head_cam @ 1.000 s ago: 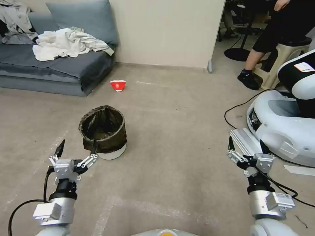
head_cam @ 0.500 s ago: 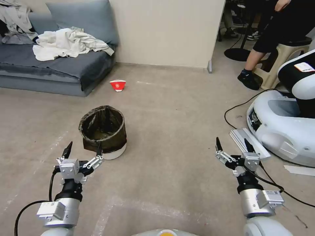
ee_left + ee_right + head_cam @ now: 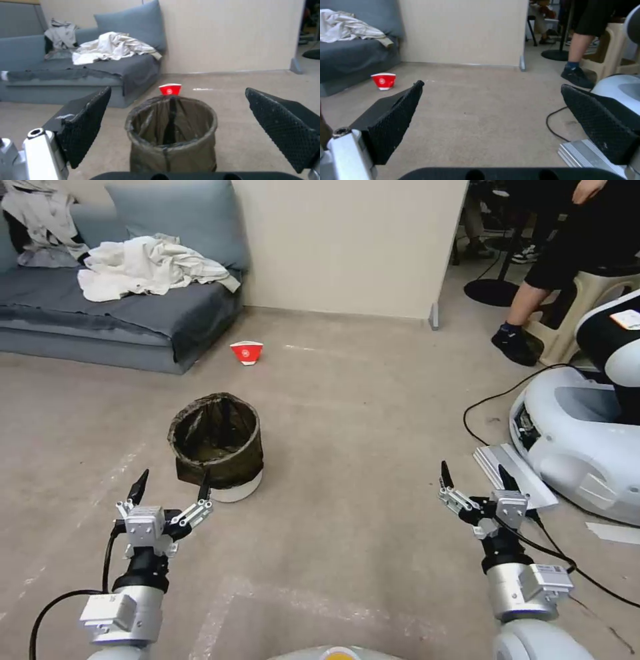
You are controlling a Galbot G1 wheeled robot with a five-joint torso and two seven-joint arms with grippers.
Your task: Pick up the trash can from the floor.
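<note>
Both end effectors hover spread near the robot, the left end effector (image 3: 171, 491) just short of the upright trash can (image 3: 218, 447) on the floor (image 3: 360, 407), the right end effector (image 3: 475, 485) well right, so the approach step seems underway, calling for closing in on its rim.

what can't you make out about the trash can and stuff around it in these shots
- Trash can bottom: in the left wrist view the camera housing cuts off its base; in the head view the dark bag hides what lies inside.
- Whether the left gripper fingertip touches the bag: they overlap in the head view.
- Red-and-white paper bowl: print too small to read.
- Right gripper: open, apart from the can.
</note>
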